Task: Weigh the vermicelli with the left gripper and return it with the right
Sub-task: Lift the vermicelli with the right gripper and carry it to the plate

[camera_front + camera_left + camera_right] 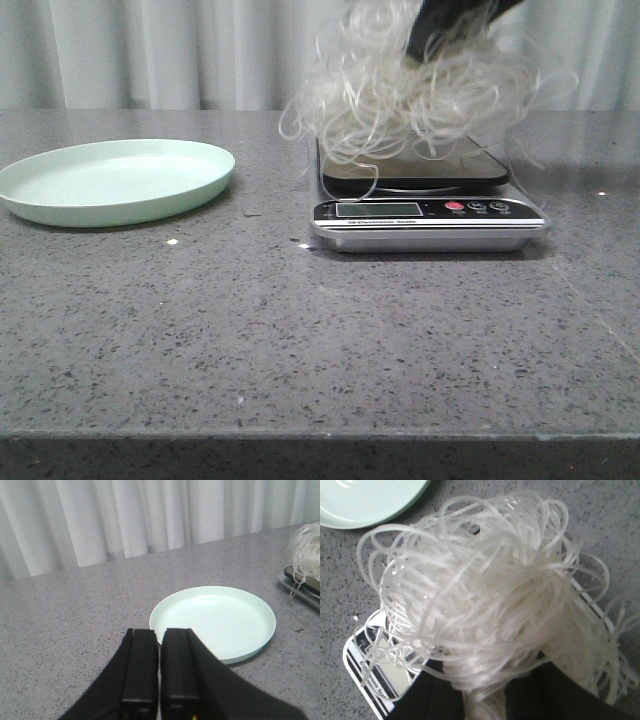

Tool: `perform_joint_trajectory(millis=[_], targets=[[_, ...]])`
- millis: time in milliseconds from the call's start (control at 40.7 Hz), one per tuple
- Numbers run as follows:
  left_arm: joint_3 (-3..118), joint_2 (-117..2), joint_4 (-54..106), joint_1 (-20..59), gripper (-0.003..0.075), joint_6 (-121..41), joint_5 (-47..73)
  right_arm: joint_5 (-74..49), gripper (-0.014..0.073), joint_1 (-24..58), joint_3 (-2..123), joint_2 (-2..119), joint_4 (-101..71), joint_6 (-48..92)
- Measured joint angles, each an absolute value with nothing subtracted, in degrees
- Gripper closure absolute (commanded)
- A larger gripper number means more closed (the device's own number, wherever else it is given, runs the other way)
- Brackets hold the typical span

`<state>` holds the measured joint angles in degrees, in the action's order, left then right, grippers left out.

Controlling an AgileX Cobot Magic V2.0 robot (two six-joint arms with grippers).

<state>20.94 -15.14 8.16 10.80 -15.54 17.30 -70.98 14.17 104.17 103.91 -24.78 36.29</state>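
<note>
The vermicelli (400, 95) is a fluffy whitish tangle of glassy strands over the dark platform of the scale (430, 215). Its lowest loops hang down to the platform. My right gripper (440, 30) comes in from above and is shut on the top of the tangle. In the right wrist view the vermicelli (485, 595) fills the picture, with strands pinched between the black fingers of my right gripper (485, 695). My left gripper (160, 632) is shut and empty, just short of the near rim of the pale green plate (215, 620). It is out of the front view.
The empty plate (115, 180) lies left of the scale on the grey speckled table (300, 340). The scale's display and buttons face the front edge. Grey curtains hang behind the table. The scale's corner (300, 582) shows in the left wrist view.
</note>
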Motion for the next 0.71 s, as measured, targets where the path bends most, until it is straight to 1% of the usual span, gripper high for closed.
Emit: perform_joint_trajectory(millis=[196, 368, 565, 712], targets=[[20.94, -15.14, 8.16, 10.8, 0.0584, -15.54, 17.3, -71.74, 0.0442, 14.17, 111.97, 103.05, -25.28, 36.29], [20.94, -15.14, 8.16, 10.8, 0.0584, -15.54, 17.3, -72.01, 0.0442, 15.33, 118.26, 102.58, -29.74, 36.2], [20.94, -15.14, 8.16, 10.8, 0.0584, -15.54, 17.3, -71.02, 0.0442, 22.88, 119.9, 102.54, -30.88, 36.2], [20.94, -15.14, 8.16, 10.8, 0.0584, -15.54, 17.3, -64.78, 0.0442, 29.91, 119.94, 104.74, -31.49, 36.2]])
